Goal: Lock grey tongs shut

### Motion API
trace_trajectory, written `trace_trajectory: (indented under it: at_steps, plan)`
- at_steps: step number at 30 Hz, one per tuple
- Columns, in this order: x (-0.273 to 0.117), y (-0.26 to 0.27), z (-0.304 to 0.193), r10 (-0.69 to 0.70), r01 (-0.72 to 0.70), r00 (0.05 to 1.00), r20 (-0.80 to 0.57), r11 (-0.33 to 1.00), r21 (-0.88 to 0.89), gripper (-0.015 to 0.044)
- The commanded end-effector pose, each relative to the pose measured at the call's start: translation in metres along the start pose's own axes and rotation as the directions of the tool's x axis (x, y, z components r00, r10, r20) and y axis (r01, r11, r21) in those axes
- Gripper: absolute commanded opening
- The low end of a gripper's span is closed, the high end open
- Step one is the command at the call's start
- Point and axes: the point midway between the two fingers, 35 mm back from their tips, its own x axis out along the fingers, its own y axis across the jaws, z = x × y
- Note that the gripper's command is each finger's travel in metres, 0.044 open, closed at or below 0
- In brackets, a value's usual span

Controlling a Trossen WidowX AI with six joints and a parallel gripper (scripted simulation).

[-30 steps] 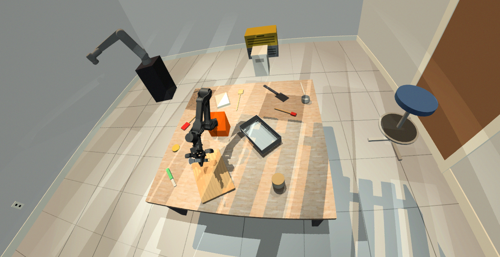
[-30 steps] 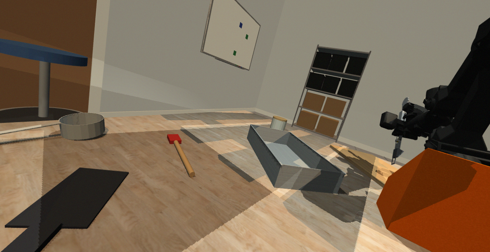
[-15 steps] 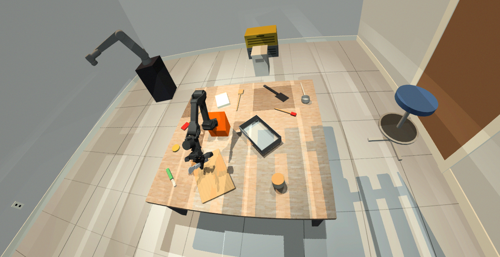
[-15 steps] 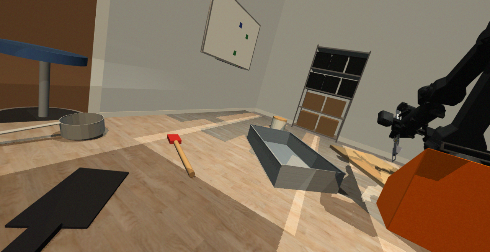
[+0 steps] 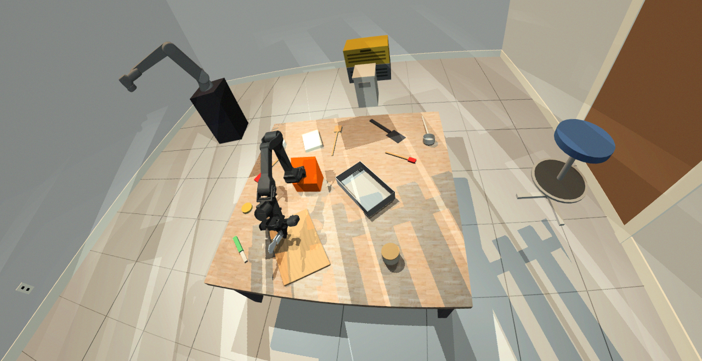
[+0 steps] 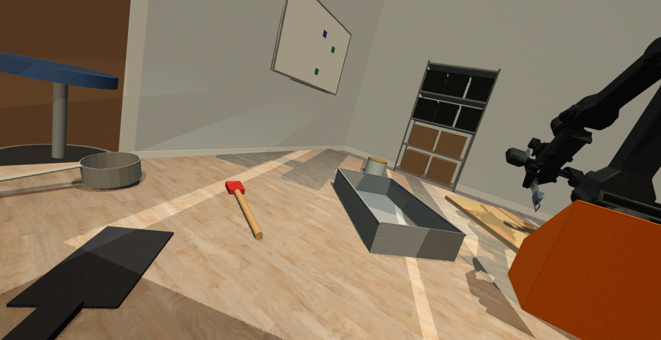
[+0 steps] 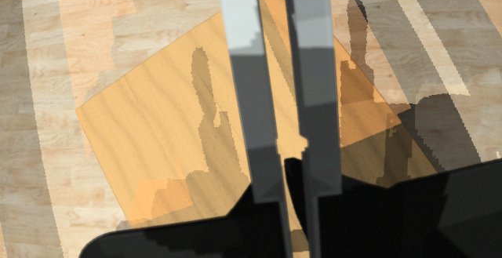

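My gripper (image 5: 281, 231) (image 7: 280, 170) is shut on the grey tongs (image 5: 276, 242) (image 6: 536, 198) (image 7: 319, 74) and holds them in the air above the left part of the wooden board (image 5: 306, 255) (image 7: 157, 105). In the wrist view the two tong arms run almost parallel from the black fingers to the top edge, with a narrow gap between them. Their far ends are out of that view. The top view shows one end slanting down to the left. The lock inside the hinge cannot be seen. The roasting tin (image 5: 349, 197) (image 6: 383, 241) stands apart from the tongs, with none across it.
An orange block (image 5: 309, 174) (image 6: 586, 264) stands behind the gripper, beside the arm. A green-handled knife (image 5: 238, 243) and a yellow disc (image 5: 246, 207) lie left of the board. A lidded jar (image 5: 390, 253) (image 6: 375, 167) stands to its right. A red-headed tool (image 5: 411, 159) (image 6: 234, 187) lies behind the tin.
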Motion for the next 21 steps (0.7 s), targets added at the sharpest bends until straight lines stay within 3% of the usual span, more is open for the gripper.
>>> trace_trajectory:
  at_steps: [1,21]
  plan:
    - [-0.002,0.001,0.004,-0.011,0.010,0.998,-0.065,1.000,-0.016,-0.0150]
    - [-0.020,0.006,0.000,-0.076,0.019,0.911,-0.404,0.990,-0.143,-0.0150]
